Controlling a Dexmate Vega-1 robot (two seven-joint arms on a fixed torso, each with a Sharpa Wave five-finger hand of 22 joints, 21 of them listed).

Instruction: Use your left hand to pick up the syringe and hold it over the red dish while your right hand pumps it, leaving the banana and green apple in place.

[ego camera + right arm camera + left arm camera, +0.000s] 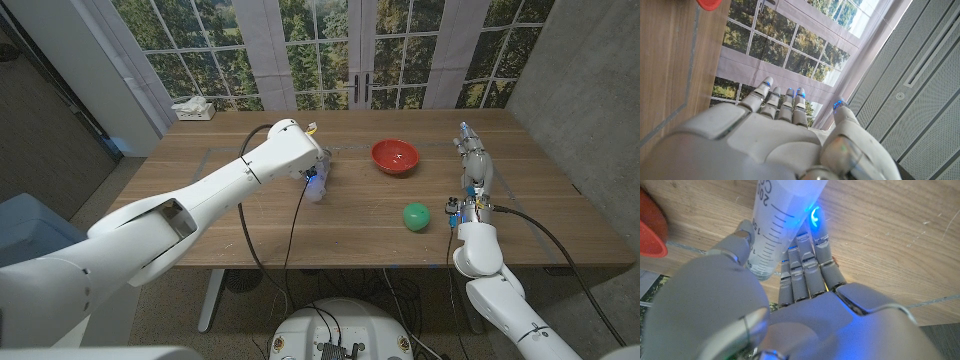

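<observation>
Left hand (805, 280) fingers clamp syringe (777, 225) loosely against thumb; barrel may slip while being set down on table; right hand (474, 165) fingers apart.

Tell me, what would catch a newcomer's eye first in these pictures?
Probably the big white left arm reaching across the wooden table, its left hand closed around a clear syringe with printed marks, lit by a blue glow. Next the red dish near the middle and the green apple nearer the right hand, which waits with fingers apart.
</observation>
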